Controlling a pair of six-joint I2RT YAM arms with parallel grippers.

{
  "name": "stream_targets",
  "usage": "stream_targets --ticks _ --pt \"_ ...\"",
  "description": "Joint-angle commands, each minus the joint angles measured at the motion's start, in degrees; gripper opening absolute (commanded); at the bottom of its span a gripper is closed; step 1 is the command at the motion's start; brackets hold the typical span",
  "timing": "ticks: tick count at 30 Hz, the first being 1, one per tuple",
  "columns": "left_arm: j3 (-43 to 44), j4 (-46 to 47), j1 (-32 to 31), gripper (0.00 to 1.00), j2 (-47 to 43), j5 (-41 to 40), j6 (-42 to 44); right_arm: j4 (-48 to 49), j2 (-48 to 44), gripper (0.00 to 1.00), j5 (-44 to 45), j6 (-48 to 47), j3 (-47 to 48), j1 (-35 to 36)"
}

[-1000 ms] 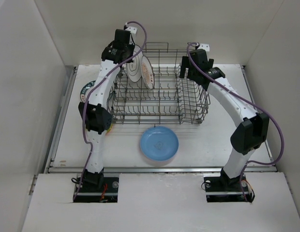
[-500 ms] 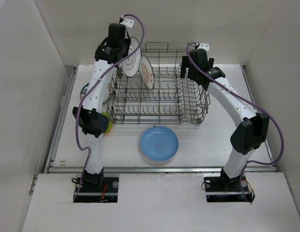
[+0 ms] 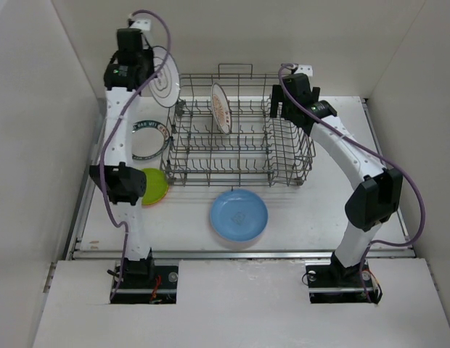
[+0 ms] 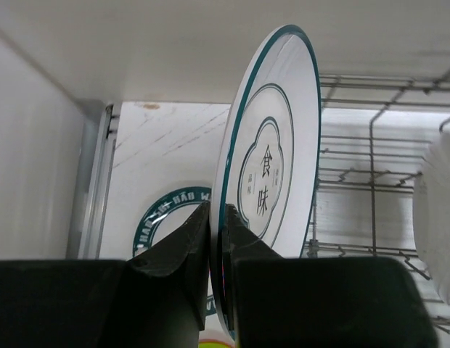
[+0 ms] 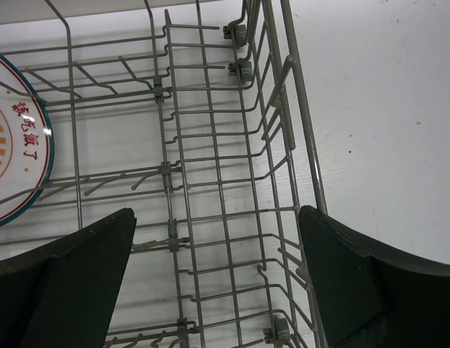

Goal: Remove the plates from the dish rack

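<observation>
Stretched tall at the far L: L arm, elbow low over the table's [image 3: 319,210] L side, forearm near vertical, wrist high by the back wall, outside the dish rack's [image 3: 239,148] far-L corner. Clamped in the L gripper [image 4: 216,217]: lower rim of a teal-rimmed plate [image 4: 272,167], fingers pressed onto both faces. Plate in the air, on edge, close to upright w/ a slight lean; in the wrist view, long axis bottom to top, tipped R, printed face w/ characters toward the rack side. Apart from the rack wires, above the table's far-L area. Arched on the R: R arm, elbow out toward the near R, forearm running up & L to the rack's R end. Pointing down over that R section: R gripper [image 5: 218,290], fingers spread wide, nothing between them; contact w/ the wires not clear. In the rack, one plate only: orange-patterned plate [image 3: 220,107], on edge between tines near the far middle, leaning, rim also showing at the L edge of the R wrist view. Flat on the table: light-blue plate [image 3: 239,215] just in front of the rack's near side; teal-lettered plate [image 3: 149,138] just L of the rack, partly behind the L arm; lime-green plate [image 3: 154,185] nearer, by the rack's near-L corner, partly hidden by the L elbow.
</observation>
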Motion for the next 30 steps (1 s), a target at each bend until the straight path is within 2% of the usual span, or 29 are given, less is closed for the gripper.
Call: stream_targets --ticks 1,3,7,10,12,15,30 --pt "0.3 -1.0 8.7 0.0 -6.1 8.5 -9.8 2.2 0.2 1.0 -0.4 -0.5 2.7 -0.3" --pt "-0.3 -2.9 14.8 0.0 -4.5 16.8 -16.3 2.2 0.2 1.0 -0.4 -0.5 2.7 -0.3" --pt "-5.2 -1.3 22.9 0.0 -2.5 29.6 -22.3 2.2 0.8 1.0 -1.6 -0.5 2.7 -0.3" --pt "-8.3 -1.3 23.7 0.0 0.6 35.1 -21.3 2.2 1.3 1.0 -2.1 -0.5 2.7 -0.3" --pt "-8.3 -3.5 23.7 0.0 2.0 37.4 -16.0 2.2 1.8 1.0 -2.1 -0.5 3.3 -0.3" --pt "-9.8 -5.6 23.7 0.0 3.8 33.2 -10.9 1.6 1.8 1.0 -2.1 -0.5 4.4 0.2" --pt "-18.5 -4.2 24.8 0.0 10.8 28.7 -6.3 -0.1 3.9 1.0 -0.4 -2.1 8.0 0.2"
